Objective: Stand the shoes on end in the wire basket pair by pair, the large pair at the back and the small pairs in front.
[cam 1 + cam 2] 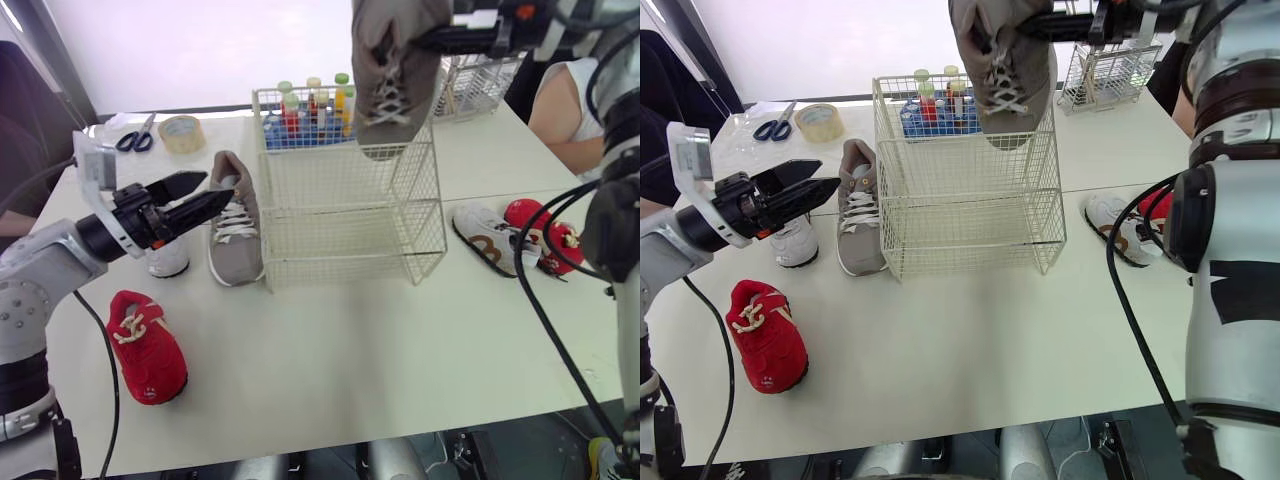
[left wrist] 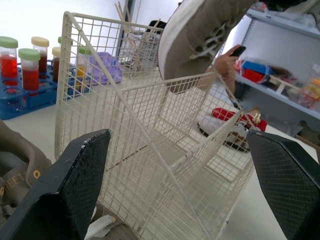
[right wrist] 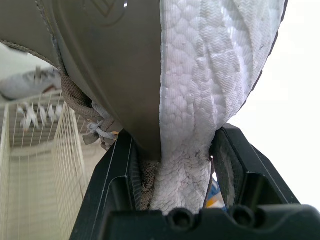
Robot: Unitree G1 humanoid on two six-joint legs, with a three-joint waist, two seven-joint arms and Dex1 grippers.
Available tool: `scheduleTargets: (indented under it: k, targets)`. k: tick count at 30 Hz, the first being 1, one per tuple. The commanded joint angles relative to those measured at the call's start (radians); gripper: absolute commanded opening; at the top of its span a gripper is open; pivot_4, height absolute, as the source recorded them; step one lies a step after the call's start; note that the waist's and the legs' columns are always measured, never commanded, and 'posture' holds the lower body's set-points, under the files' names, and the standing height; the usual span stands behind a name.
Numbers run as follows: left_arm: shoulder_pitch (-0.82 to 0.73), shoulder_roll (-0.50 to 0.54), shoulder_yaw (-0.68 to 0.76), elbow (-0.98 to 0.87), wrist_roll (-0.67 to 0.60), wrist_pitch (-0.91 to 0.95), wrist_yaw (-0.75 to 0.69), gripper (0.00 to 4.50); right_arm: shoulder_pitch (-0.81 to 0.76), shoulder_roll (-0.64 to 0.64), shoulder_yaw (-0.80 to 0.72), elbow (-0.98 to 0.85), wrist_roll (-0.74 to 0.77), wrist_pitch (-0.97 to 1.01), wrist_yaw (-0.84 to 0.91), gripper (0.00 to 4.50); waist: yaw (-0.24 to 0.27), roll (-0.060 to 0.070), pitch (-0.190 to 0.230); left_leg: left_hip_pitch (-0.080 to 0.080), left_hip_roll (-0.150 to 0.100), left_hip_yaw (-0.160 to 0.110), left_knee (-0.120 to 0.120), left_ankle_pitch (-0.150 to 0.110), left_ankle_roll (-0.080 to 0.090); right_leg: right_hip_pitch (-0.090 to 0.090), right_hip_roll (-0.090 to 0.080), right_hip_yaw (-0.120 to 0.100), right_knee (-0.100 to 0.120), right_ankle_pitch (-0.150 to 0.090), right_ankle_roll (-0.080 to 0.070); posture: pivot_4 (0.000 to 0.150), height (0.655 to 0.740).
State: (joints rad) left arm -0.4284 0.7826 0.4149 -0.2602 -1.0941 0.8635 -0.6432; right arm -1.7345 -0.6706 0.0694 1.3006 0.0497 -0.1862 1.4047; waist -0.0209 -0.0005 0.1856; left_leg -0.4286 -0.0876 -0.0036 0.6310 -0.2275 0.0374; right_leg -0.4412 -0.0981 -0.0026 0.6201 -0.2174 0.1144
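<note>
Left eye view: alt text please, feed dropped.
The right pincer holds a grey shoe toe-down above the wire basket. The open left pincer hovers by the other grey shoe, lying left of the basket; a red shoe lies nearer, a white shoe at right.

Left tool (image 1: 220, 186) spread, well above the table; right tool (image 3: 172, 160) clamped, raised.
</note>
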Motion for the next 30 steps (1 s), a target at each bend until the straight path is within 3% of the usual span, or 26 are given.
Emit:
scheduleTargets:
  k: [1,26,30]
  targets:
    - [-0.003,0.007,0.037,-0.039,-0.010,-0.019,0.010,4.47,-0.005,-0.001,-0.032,-0.002,-0.018,-0.022,-0.028,1.63,0.001,0.000,0.000,0.000,0.000,0.000,0.000,0.000,0.000,0.000,0.000,0.000,0.000,0.000,0.000,0.150,0.7400]
    - [-0.035,0.001,0.017,-0.064,-0.018,-0.020,0.046,4.47,0.171,-0.020,-0.130,0.015,-0.056,0.081,-0.096,1.63,0.009,0.000,0.000,0.001,-0.001,-0.002,0.002,0.000,0.000,0.004,0.000,0.000,0.000,0.000,0.000,0.150,0.7400]
    - [-0.050,0.001,0.007,-0.054,-0.012,-0.020,0.039,4.50,0.184,-0.029,-0.139,0.006,-0.060,0.087,-0.092,3.65,0.009,0.000,0.000,0.001,-0.001,-0.002,0.002,0.000,0.000,0.004,0.000,0.000,0.000,0.000,0.000,0.150,0.7400]
